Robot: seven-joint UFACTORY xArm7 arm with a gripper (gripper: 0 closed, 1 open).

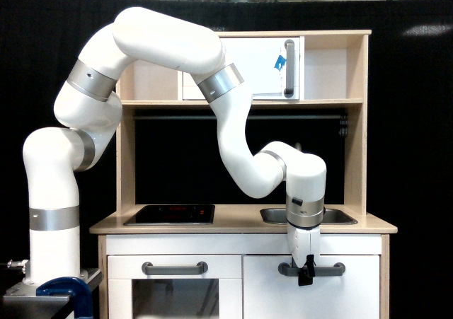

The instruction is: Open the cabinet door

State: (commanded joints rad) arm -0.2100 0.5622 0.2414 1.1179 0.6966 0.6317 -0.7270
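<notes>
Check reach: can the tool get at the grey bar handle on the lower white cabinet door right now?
Probably yes. The tool already hangs right at the bar handle of the cabinet door, nothing between them. Whether it grips the bar isn't clear.

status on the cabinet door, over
Gripper at the bar handle, jaws too dark to read. Cabinet door looks shut, flush with the front. Nothing in the way.

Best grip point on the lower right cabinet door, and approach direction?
Grip the horizontal dark-grey bar handle near the top edge of the cabinet door, mid-bar between its two end mounts. Come from the front, fingers above and below the bar, since it runs level and stands off the panel. The gripper already sits at the bar's left-of-centre part; whether it is closed is unclear.
</notes>
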